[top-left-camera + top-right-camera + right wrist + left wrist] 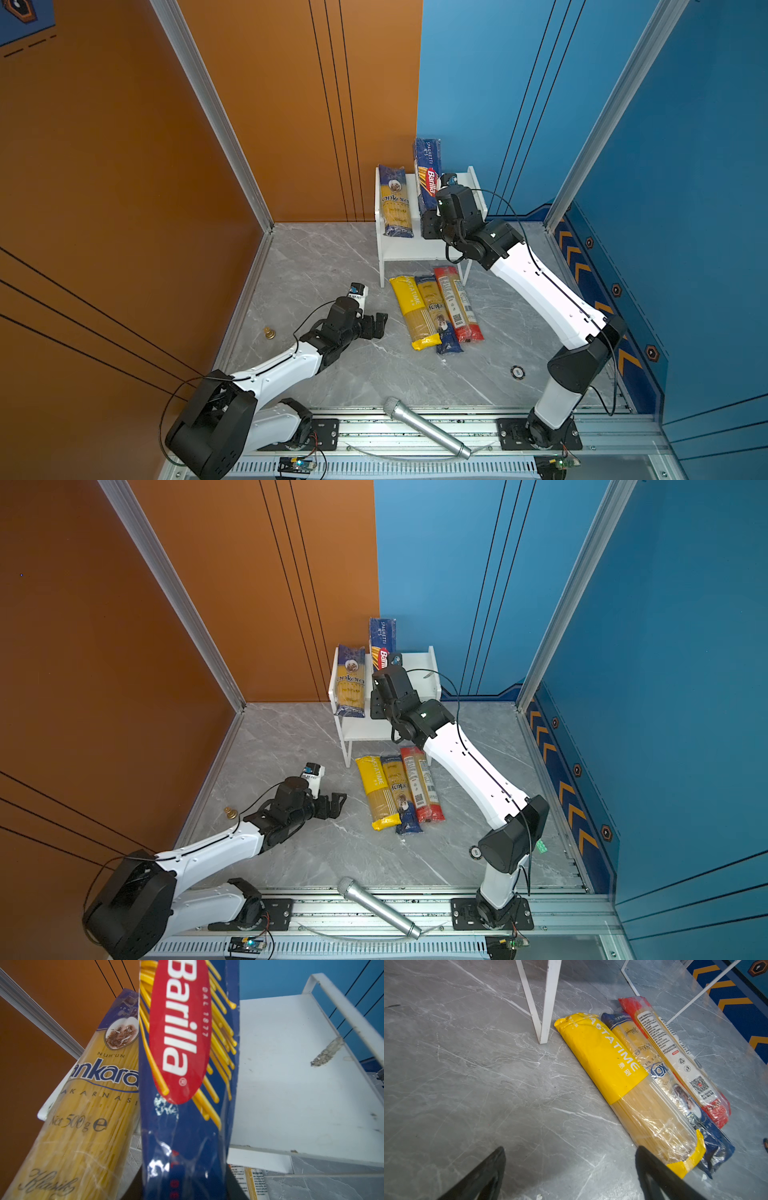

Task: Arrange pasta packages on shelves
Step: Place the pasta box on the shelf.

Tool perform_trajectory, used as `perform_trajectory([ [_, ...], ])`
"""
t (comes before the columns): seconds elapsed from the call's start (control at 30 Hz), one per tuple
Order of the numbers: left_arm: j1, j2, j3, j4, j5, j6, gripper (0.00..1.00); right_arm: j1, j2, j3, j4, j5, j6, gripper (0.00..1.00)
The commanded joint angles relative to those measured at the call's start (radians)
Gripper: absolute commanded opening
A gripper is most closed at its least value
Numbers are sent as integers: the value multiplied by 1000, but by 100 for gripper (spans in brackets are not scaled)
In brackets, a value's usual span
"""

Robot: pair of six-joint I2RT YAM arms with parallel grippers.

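Observation:
My right gripper (430,227) (185,1192) is shut on the lower end of the dark blue Barilla bag (428,174) (382,640) (182,1064). The bag slants up over the top board of the white shelves (469,183) (419,671) (291,1074). Beside it an ankara bag (397,203) (351,683) (93,1105) lies on that board's left side. On the floor in front lie a yellow bag (413,311) (612,1064), another ankara bag (436,311) (660,1076) and a red-and-clear bag (457,303) (675,1053). My left gripper (376,324) (571,1149) is open and empty, left of the yellow bag.
A silver microphone (428,428) (378,908) lies across the front rail. A small brass piece (269,332) sits by the left wall. The shelves' thin legs (548,1001) stand just behind the floor bags. Orange and blue walls close in the back and sides.

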Motion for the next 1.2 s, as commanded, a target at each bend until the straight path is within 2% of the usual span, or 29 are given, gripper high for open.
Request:
perform_trajectory([
  [0.0,-9,-10,12,-13,-15,14,98,-10,-7,11,149,54,8,10],
  [0.17,-9,-11,13,-13,-15,13,98,-12,0,9,149,56,14,17],
  [0.83,-9,-20,8,-13,-9,14,98,-14,19,2,147,62,23,23],
  [0.97,-9,-22,7,-13,-9,14,98,-16,22,-2,147,62,23,31],
  [1.17,-8,-23,7,-15,-9,13,98,-16,27,-1,147,63,22,35],
])
